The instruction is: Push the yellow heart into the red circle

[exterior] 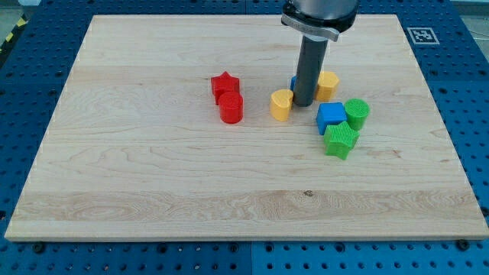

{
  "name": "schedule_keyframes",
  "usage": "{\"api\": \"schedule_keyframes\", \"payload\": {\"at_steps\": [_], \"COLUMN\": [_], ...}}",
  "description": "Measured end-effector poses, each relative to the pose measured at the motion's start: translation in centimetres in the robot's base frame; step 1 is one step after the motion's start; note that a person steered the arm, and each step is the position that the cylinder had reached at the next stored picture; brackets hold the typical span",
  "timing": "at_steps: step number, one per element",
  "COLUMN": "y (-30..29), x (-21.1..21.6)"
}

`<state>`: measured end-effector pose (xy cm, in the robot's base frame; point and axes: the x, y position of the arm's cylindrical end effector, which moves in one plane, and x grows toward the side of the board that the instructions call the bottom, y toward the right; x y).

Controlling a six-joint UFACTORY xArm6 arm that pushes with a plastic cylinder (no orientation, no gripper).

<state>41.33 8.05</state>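
A: Camera view puts the yellow heart [281, 105] just right of the red circle [231, 109], apart from it

B: No claw here; my tip [303, 103] holds nothing, sitting beside the heart's right. Pushing step, I judge: next calls for a leftward shove

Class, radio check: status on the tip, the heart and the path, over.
My tip just right of yellow heart block. Red circle block further left, apart. Nothing between them.

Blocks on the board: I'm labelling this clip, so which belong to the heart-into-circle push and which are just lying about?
In the job:
yellow heart
red circle
my tip, just right of the heart

Lying about:
red star
yellow block
blue block
green circle
green star
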Motion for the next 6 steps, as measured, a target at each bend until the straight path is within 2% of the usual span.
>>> {"api": "schedule_keyframes", "payload": {"at_steps": [1, 3, 6], "y": [-1.2, 2.9, -4.3], "x": [0.0, 0.5, 1.4]}}
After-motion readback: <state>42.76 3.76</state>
